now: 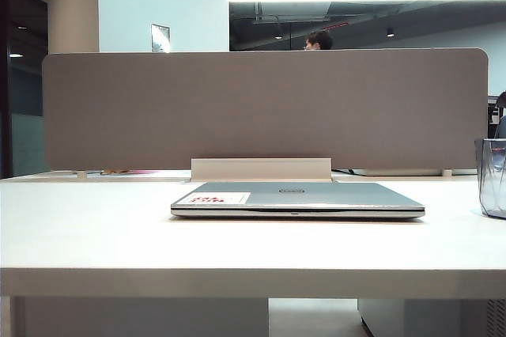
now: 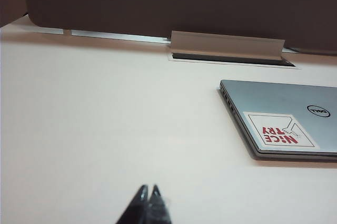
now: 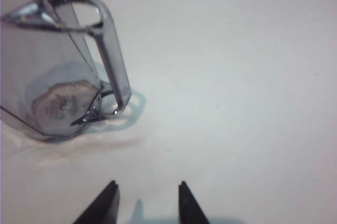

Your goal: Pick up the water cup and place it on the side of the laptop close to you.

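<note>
Two task items rest on a smooth, pale matte table (image 1: 95,226). The laptop (image 1: 297,199) lies closed and flat at the table's centre: a slim silver-grey slab with rounded corners, a round logo (image 2: 318,111) at mid-lid and a white rectangular sticker (image 2: 279,130) with red print near one corner. Behind it stands a low pale cable flap (image 1: 261,169) against a grey fabric-textured divider panel (image 1: 265,107) with rounded upper corners. The water cup (image 1: 492,177) stands upright at the far right edge of the exterior view, well apart from the laptop; it is transparent grey-blue plastic with a faceted, tapering base and a squared loop handle (image 3: 113,61). The right gripper (image 3: 146,195) hovers above the table just beside the cup, its two dark pointed fingertips spread apart with bare table between them, gripping nothing. The left gripper (image 2: 147,192) sits over bare table, away from the laptop, its dark tips pressed together and holding nothing.
</note>
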### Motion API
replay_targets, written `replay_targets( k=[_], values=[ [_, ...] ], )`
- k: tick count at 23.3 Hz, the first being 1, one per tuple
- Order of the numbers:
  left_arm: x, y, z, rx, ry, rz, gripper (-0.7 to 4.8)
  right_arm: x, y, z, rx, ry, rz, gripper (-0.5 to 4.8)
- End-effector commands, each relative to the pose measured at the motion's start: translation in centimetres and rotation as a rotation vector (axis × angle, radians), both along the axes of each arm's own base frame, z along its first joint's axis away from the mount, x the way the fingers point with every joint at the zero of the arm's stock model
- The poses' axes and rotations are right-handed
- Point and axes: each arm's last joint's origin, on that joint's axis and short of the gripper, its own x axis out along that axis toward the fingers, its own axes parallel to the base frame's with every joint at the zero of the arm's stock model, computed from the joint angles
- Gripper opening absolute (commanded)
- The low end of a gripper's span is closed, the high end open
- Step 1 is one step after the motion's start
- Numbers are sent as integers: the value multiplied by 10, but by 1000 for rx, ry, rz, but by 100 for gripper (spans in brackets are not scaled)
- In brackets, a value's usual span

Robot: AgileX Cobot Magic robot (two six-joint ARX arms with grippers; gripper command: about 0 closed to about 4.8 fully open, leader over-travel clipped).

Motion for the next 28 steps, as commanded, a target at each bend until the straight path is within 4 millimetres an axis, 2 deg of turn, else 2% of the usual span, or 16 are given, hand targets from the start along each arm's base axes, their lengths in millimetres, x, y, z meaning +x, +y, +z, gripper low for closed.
replay_targets(
  k=[1,4,15,22,28],
  values=[
    [0,0,2,-4,-9,-7,-6,11,-1,-7,-19,-70,14,174],
    [0,0,2,-4,-10,-7,-6,15,-2,-12,-23,-86,15,214],
    [0,0,2,-4,-9,-7,-6,34,-6,-22,-32,-145,26,213],
    [0,0,2,-4,-9,-6,-6,55,-10,-12,-46,-199,24,212],
    [0,0,2,-4,-9,-7,-6,71,-14,-11,-50,-208,16,211]
  ],
)
